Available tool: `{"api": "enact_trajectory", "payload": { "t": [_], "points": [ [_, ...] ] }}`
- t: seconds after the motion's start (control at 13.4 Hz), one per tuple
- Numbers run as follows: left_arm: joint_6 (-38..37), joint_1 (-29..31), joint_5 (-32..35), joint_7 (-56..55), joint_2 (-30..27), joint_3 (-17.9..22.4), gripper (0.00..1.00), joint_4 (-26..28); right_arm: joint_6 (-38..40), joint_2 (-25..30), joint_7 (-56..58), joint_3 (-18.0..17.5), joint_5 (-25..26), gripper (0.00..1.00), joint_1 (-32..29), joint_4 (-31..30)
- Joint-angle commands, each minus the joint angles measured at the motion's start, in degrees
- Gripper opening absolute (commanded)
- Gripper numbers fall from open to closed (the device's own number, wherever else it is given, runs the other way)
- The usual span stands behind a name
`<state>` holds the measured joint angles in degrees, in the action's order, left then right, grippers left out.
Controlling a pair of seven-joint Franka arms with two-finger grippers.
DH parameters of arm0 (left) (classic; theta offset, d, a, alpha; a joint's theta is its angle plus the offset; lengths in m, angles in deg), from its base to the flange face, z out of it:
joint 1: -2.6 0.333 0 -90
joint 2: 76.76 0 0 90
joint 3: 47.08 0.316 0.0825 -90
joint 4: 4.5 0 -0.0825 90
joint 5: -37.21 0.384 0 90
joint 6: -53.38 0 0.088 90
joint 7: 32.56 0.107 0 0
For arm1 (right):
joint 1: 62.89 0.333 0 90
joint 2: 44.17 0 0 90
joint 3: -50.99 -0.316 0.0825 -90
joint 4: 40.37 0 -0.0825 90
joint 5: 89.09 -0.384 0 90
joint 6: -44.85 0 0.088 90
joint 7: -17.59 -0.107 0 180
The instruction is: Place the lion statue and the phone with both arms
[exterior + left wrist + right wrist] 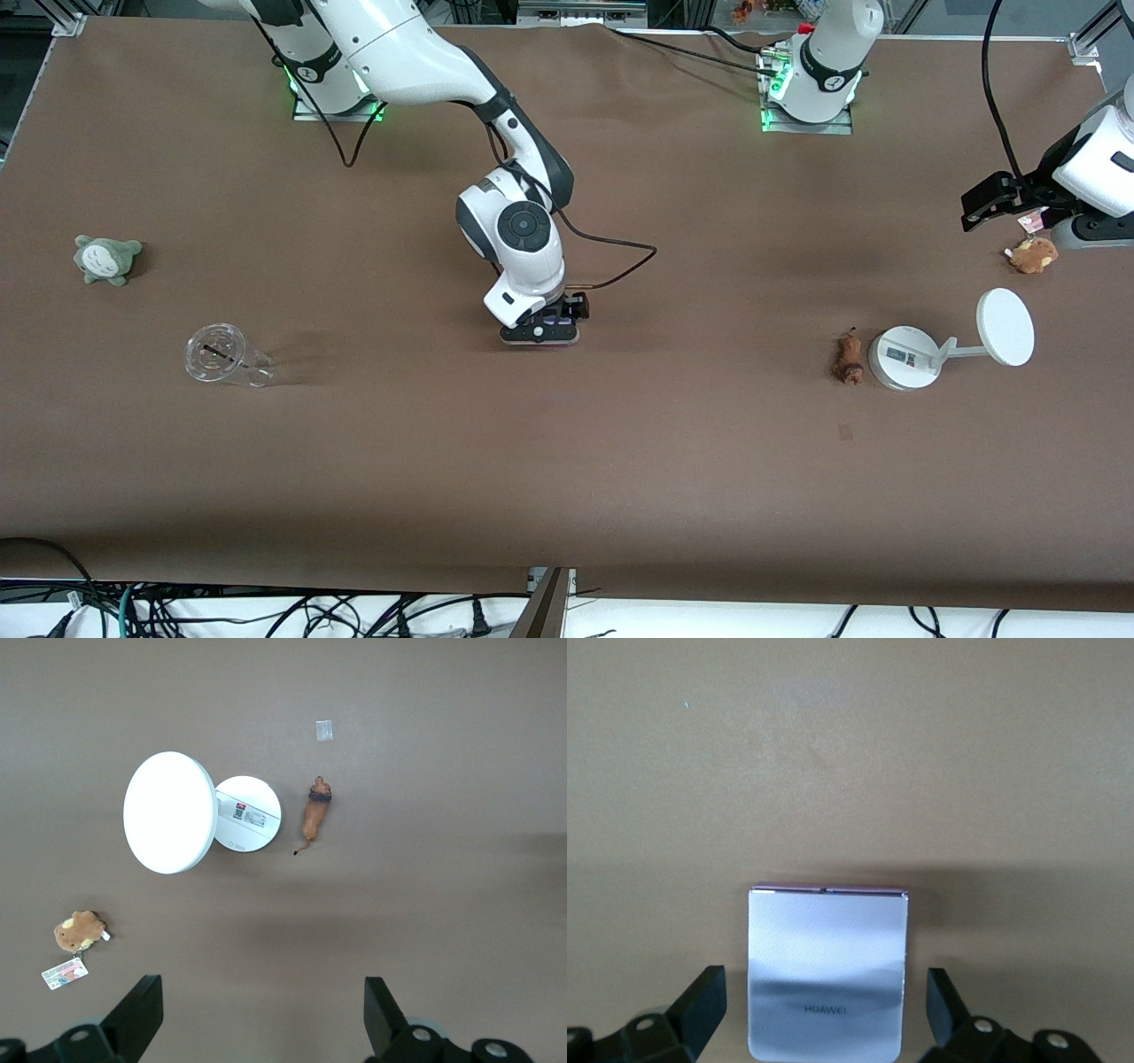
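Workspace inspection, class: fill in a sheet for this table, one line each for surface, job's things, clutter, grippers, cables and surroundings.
Surface: brown table, one small pale mark.
Job's things: lion statue lies beside the round white stand; phone lies flat mid-table between the right gripper's jaws.
Clutter: brown plush toy with tag, grey plush toy, clear cup on its side.
Grippers: right gripper low over the phone, jaws open, not touching it; left gripper waits open above the brown plush toy.
Cables: black cable hanging in a loop from the right arm.
Surroundings: tangled cords below the table edge.

satin, finely textured phone (827, 973) lies on matt brown table (850, 771) covering.
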<state>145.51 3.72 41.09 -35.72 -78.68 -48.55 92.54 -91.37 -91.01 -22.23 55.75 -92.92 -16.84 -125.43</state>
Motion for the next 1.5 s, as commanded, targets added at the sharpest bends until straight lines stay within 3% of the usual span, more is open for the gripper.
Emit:
{"api": "enact_trajectory", "payload": {
  "t": [0.0,0.45,0.52,0.67,1.05,1.42],
  "points": [
    [-1.4,-0.4,-0.5,1.0,0.3,0.4,1.00,-1.5,-1.8,-1.1,-1.0,0.1,-0.2,1.00,0.4,-0.1],
    [-1.7,-0.4,-0.5,1.0,0.3,0.4,1.00,-1.5,-4.0,-2.5,-1.0,0.1,0.0,1.00,0.6,-0.2],
    [-1.7,-0.5,-0.5,0.9,0.3,0.3,1.00,-1.5,-4.7,-2.7,-1.0,0.2,0.1,0.90,0.6,-0.2],
    [-1.7,-0.5,-0.5,1.0,0.3,0.3,1.00,-1.5,-4.9,-2.7,-1.0,0.2,-0.1,0.46,0.4,-0.2],
    [-2.3,-0.5,-0.5,1.0,0.3,0.3,1.00,-1.5,0.7,0.9,3.2,1.8,0.2,0.45,-2.5,-0.1],
    [-2.3,-0.5,-0.5,0.9,0.3,0.3,1.00,-1.5,9.7,5.7,21.0,3.0,-0.3,0.45,-14.8,-0.3]
  ]
}}
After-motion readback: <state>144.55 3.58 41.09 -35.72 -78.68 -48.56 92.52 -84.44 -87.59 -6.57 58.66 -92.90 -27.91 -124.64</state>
